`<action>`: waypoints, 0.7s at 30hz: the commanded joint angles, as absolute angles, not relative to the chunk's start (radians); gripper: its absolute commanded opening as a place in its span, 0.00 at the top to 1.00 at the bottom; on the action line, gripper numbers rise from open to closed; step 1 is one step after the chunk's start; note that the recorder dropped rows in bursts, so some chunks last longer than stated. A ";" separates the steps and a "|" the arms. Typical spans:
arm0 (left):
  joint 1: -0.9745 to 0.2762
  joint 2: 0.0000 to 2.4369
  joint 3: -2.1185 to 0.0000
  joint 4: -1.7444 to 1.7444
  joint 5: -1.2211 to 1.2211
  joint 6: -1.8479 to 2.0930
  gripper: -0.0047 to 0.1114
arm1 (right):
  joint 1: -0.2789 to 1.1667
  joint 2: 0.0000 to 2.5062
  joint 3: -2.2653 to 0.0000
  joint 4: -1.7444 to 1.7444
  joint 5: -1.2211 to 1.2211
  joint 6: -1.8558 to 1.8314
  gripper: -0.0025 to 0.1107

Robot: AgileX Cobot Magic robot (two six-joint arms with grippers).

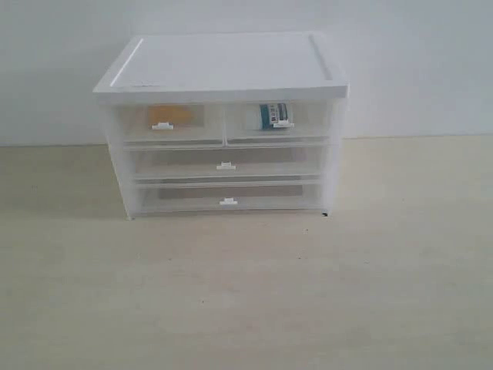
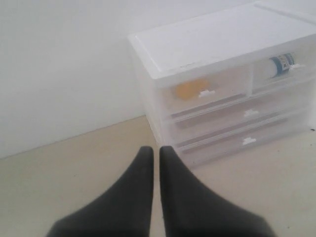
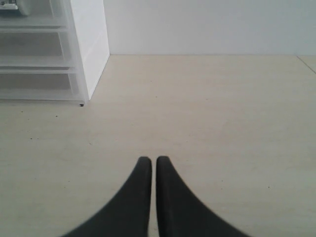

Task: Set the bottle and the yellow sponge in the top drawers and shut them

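Observation:
The yellow sponge (image 1: 169, 116) (image 2: 188, 90) shows through the front of the top left drawer (image 1: 171, 126), which is pushed in. The bottle (image 1: 271, 115) (image 2: 282, 64), teal label and white cap, lies inside the top right drawer (image 1: 279, 123), also pushed in flush. My left gripper (image 2: 156, 149) hovers over the table well short of the cabinet's left corner, its black fingers shut with nothing between them. My right gripper (image 3: 150, 160) is likewise shut and empty, off to the cabinet's right over bare table. Neither arm shows in the exterior view.
The white drawer cabinet (image 1: 223, 65) stands against the back wall on a pale wooden table (image 1: 246, 293). Below the top drawers sit two full-width drawers (image 1: 226, 163) (image 1: 228, 199), both shut. The cabinet's side wall (image 3: 91, 44) shows in the right wrist view.

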State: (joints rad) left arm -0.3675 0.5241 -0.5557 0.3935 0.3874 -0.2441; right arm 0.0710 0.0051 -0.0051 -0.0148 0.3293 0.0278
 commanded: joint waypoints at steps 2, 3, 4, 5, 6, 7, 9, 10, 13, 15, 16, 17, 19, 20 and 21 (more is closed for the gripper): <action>-0.354 0.397 -0.480 0.374 0.362 -0.215 0.92 | 0.069 0.000 0.000 -0.013 0.322 0.023 0.97; -0.344 0.375 -0.467 0.369 0.362 -0.215 0.92 | 0.069 0.000 0.000 -0.013 0.322 0.023 0.97; -0.336 0.357 -0.456 0.358 0.362 -0.204 0.92 | 0.069 0.000 0.000 -0.013 0.322 0.023 0.97; -0.321 0.332 -0.440 0.332 0.362 -0.175 0.92 | 0.069 0.000 0.000 -0.013 0.322 0.023 0.97; -0.311 0.314 -0.429 0.310 0.362 -0.149 0.92 | 0.069 0.000 0.000 -0.013 0.322 0.023 0.97; -0.299 0.293 -0.417 0.283 0.362 -0.114 0.92 | 0.069 0.000 0.000 -0.013 0.322 0.023 0.97; -0.276 0.250 -0.387 0.242 0.362 -0.068 0.92 | 0.069 0.000 0.000 -0.013 0.322 0.023 0.97; -0.259 0.207 -0.356 0.216 0.362 -0.050 0.92 | 0.069 0.000 0.000 -0.013 0.322 0.023 0.97; -0.229 0.135 -0.301 0.174 0.360 -0.043 0.92 | 0.069 0.000 0.000 -0.013 0.322 0.023 0.97; -0.195 0.074 -0.256 0.143 0.343 -0.043 0.92 | 0.069 0.000 0.000 -0.013 0.322 0.023 0.97; -0.178 0.034 -0.224 0.116 0.329 -0.020 0.92 | 0.069 0.000 0.000 -0.013 0.322 0.023 0.97; -0.170 0.017 -0.212 0.106 0.327 -0.010 0.92 | 0.069 0.000 0.000 -0.013 0.322 0.023 0.97; -0.146 0.000 -0.162 0.071 0.327 0.000 0.92 | 0.069 0.000 0.000 -0.013 0.322 0.023 0.97; -0.136 0.000 -0.150 0.066 0.322 0.000 0.92 | 0.069 0.000 0.000 -0.013 0.322 0.023 0.97; -0.128 0.000 -0.142 0.062 0.320 0.000 0.92 | 0.069 0.000 0.000 -0.013 0.322 0.023 0.97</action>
State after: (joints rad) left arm -0.1517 0.0048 -0.1722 0.0884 0.3351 -0.0083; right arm 0.0710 0.0051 -0.0051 -0.0148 0.3293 0.0278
